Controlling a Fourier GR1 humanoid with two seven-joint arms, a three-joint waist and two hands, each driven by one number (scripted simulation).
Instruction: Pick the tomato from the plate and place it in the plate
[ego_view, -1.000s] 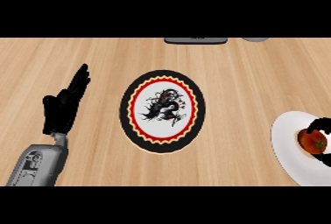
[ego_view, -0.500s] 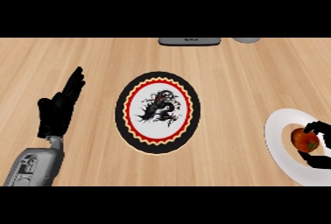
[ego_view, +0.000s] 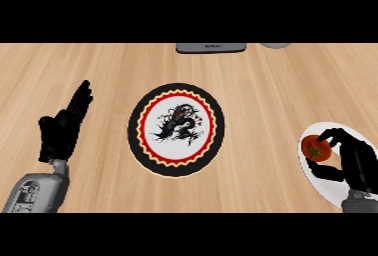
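Kitchen: wooden counter (ego_view: 280, 90), plates (ego_view: 176, 129), tomato (ego_view: 317, 148).

The left hand (ego_view: 65, 127) rests open at the view's left, fingers straight and pointing up. The right hand (ego_view: 353, 161), at the lower right, curls its fingers and thumb inward.

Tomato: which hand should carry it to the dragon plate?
The right hand: its fingers already curl round the tomato above the white plate. The left hand rests open, away from it.
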